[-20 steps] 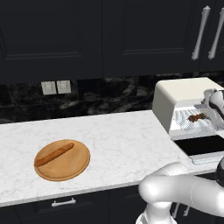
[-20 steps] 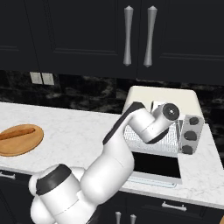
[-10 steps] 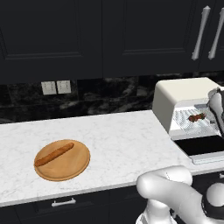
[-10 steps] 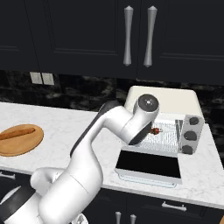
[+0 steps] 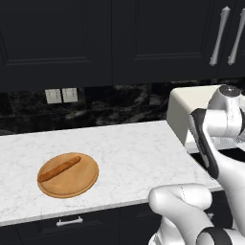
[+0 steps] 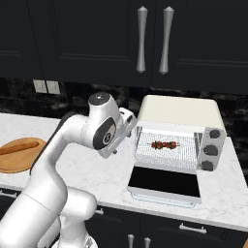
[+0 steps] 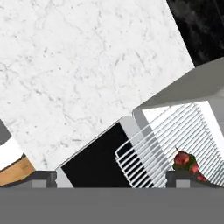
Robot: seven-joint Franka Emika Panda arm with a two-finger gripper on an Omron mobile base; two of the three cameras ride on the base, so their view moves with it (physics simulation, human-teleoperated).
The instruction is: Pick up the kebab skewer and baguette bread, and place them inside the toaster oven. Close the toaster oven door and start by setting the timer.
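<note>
Right base view: white marble counter (image 6: 92, 167) carries the cream-white boxy toaster oven (image 6: 179, 133) at its right end, dark glass door (image 6: 164, 181) folded down, red-brown kebab skewer (image 6: 163, 144) on its rack. The slim orange-brown baguette (image 6: 19, 146) lies on a round wooden board (image 6: 14, 160) near the left end. Jaws spread wide, holding nothing.

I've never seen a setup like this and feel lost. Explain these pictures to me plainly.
It's a rendered kitchen with a white robot arm on a driving base. Two pictures come from cameras behind the arm, left and right; the third looks along its gripper, which is open and holds nothing. On the marble counter a round wooden board carries the baguette bread. The toaster oven has its door folded down, and the kebab skewer already lies on its wire rack.
</note>
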